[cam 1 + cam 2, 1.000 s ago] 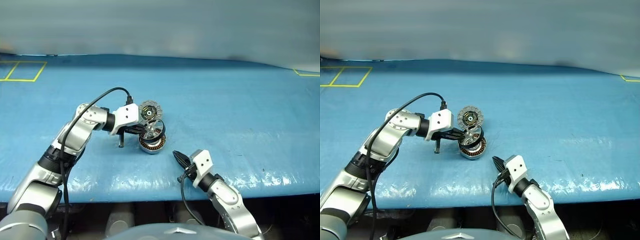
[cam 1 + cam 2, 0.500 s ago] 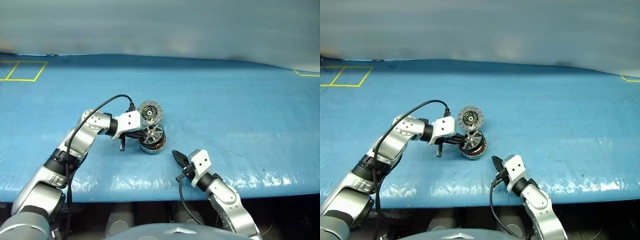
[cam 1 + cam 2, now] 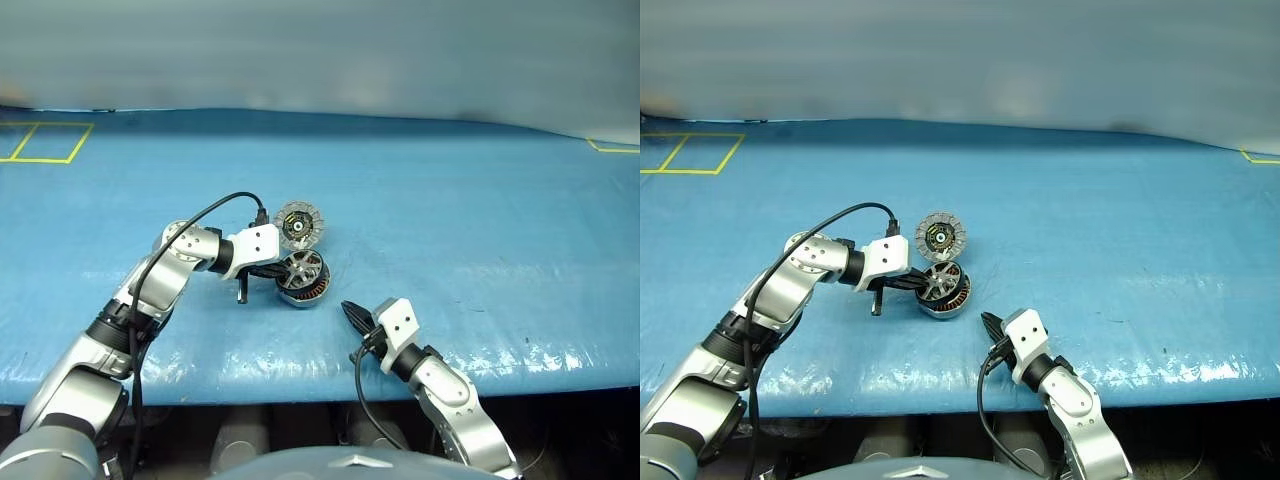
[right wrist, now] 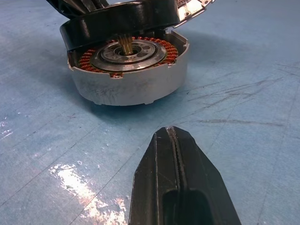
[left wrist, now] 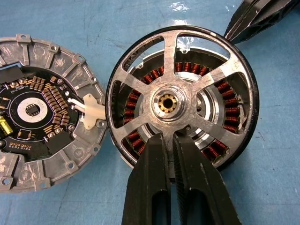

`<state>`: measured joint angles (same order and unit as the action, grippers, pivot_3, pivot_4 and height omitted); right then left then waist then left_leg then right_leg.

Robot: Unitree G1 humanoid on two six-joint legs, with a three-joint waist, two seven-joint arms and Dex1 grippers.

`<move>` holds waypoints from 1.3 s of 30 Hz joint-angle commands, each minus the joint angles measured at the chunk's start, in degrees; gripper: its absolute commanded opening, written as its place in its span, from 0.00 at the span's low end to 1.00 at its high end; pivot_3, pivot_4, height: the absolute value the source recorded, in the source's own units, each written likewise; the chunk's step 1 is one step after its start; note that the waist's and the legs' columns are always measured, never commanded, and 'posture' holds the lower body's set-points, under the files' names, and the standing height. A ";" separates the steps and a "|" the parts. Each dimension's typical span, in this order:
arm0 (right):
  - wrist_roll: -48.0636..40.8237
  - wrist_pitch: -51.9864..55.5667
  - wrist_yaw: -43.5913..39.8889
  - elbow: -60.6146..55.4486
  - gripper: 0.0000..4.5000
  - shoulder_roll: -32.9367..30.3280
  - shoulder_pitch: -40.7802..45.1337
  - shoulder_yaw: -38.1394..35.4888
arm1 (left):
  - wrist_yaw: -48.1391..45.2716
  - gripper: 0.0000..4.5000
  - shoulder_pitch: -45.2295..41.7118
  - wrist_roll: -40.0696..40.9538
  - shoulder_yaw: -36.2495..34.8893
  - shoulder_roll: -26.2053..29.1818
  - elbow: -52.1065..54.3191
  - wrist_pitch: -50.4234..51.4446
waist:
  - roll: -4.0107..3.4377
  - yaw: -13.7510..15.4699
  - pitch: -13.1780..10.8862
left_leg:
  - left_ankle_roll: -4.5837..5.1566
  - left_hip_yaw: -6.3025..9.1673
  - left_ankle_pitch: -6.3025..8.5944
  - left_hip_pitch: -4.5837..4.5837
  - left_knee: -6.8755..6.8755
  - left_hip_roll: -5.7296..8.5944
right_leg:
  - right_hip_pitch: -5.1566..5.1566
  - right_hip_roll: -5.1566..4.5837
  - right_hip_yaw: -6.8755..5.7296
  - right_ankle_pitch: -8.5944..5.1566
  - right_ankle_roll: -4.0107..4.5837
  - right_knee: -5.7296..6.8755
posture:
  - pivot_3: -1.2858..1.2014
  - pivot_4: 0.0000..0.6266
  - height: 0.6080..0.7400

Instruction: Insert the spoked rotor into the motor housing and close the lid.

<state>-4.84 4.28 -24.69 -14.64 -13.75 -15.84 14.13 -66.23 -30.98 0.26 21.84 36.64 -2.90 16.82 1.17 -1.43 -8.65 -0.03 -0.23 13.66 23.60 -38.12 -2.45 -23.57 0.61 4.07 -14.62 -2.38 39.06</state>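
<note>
Lying together: 1 spoked rotor [image 5: 182, 101], 1 motor housing [image 4: 136, 86], 1 lid [image 5: 44, 110].

Silver arms, white wrists, black cables

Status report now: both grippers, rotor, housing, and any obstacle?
Left gripper shut on spoked rotor, tilted over motor housing, not seated. Right gripper shut, empty. Lid beside housing, no obstacle.

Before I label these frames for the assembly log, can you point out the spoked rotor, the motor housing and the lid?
spoked rotor [image 5: 171, 102]: left wrist view, on its silver central hub.
motor housing [image 4: 136, 86]: right wrist view, on its grey outer wall.
lid [image 5: 33, 110]: left wrist view, on the pale ring at its black centre.
</note>
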 commanded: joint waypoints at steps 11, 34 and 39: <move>0.07 -0.10 0.41 -1.74 0.00 -0.41 0.10 -0.51 | -1.84 0.69 -2.29 5.62 -5.28 -0.47 4.27 2.72 | 0.00 0.08 0.00 | 0.00 0.01 0.00 0.01 -0.01 0.01 | 0.00 -0.01 -0.01 0.00 -0.01 0.00 | 0.52 0.24 1.00; -3.70 33.25 3.94 -19.49 0.00 -0.63 16.65 1.54 | 29.21 0.00 40.14 13.40 -22.63 -16.41 30.49 -3.09 | -0.02 0.37 0.05 | 0.01 0.04 -0.01 -0.05 0.02 -0.16 | 0.05 -0.19 0.04 0.03 0.01 0.01 | 0.52 0.24 1.00; -2.24 37.42 6.23 -16.96 0.00 1.71 22.34 4.40 | 32.17 0.00 46.63 11.19 -19.66 -19.48 28.62 -9.89 | -0.04 0.24 0.08 | 0.06 -0.04 -0.03 -0.07 0.00 -0.13 | 0.05 -0.25 0.16 0.02 0.02 -0.05 | 0.52 0.24 1.00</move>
<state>-7.16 40.71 -19.38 -31.36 -12.85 5.30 18.14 -35.11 15.37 12.14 1.34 17.72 25.00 10.15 1.13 -1.19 -8.57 0.04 -0.29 13.62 23.54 -38.12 -2.57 -23.53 0.35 4.23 -14.59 -2.37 39.02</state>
